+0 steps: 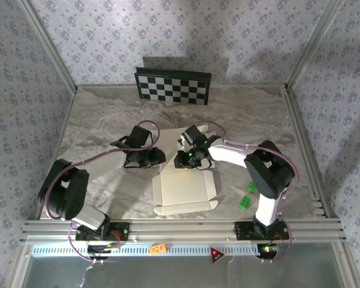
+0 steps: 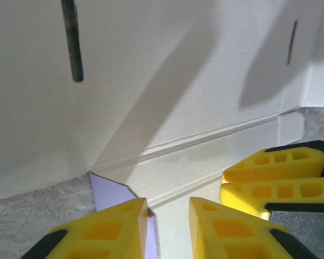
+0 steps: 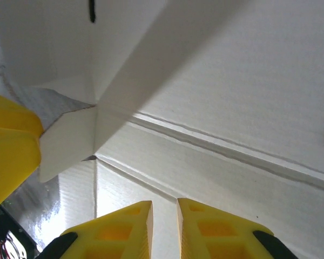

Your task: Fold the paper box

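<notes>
Cream cardboard: the paper box (image 1: 183, 191) lies flat on the table (image 1: 108, 120), its middle at the left gripper (image 2: 167, 208) and right gripper (image 3: 164, 210). Both sets of fingers stand narrow; whether they pinch card is unclear. You should fold along the scored crease, both sides together.

No legible text anywhere, small orange label (image 1: 158, 248) on the front rail (image 1: 186, 249), its marks too small to read, red triangular sign (image 1: 216, 254) further right, symbol illegible
</notes>
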Tool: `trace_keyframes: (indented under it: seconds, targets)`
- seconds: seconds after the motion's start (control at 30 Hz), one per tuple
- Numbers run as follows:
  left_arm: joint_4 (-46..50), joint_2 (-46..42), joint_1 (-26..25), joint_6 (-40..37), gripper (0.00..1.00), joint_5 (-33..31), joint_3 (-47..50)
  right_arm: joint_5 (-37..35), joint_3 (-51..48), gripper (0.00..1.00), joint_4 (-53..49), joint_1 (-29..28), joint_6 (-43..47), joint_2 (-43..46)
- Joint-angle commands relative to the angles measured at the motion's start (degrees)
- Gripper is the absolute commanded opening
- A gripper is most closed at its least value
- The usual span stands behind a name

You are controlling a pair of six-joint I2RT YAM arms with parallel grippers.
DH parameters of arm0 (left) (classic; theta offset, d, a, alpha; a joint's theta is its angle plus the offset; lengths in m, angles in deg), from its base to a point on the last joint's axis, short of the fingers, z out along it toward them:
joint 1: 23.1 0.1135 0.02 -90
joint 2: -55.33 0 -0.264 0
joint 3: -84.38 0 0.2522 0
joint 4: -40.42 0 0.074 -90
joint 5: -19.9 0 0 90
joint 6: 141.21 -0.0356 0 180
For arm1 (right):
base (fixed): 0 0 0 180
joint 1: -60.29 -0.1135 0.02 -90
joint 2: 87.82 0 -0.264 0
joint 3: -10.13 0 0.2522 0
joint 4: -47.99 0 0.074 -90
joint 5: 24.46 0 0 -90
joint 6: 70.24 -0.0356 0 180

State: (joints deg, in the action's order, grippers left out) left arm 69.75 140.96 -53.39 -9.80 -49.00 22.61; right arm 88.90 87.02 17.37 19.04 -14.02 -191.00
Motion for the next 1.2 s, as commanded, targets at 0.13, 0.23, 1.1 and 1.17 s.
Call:
trace_keyframes:
  seconds: [0.13,0.23,1.1,1.17]
  targets:
    - [5.6,-5.1,2.7,-3.3,0.30,-1.8,-3.6,0.0,3.6,0.21,-5.2,3.3,3.7,1.5]
    - [6.1,-5.2,4.4,-4.5,0.31,-1.0,-3.9,0.4,4.6,0.22,-5.4,5.0,4.2,0.1]
    - [7.6,15.9,16.9,-10.5,0.55,2.8,-24.1,7.9,32.4,0.31,0.4,11.5,-1.4,-23.0]
    - [7.8,16.9,17.2,-10.5,0.56,2.9,-25.0,8.1,33.4,0.31,0.9,11.8,-1.8,-24.5]
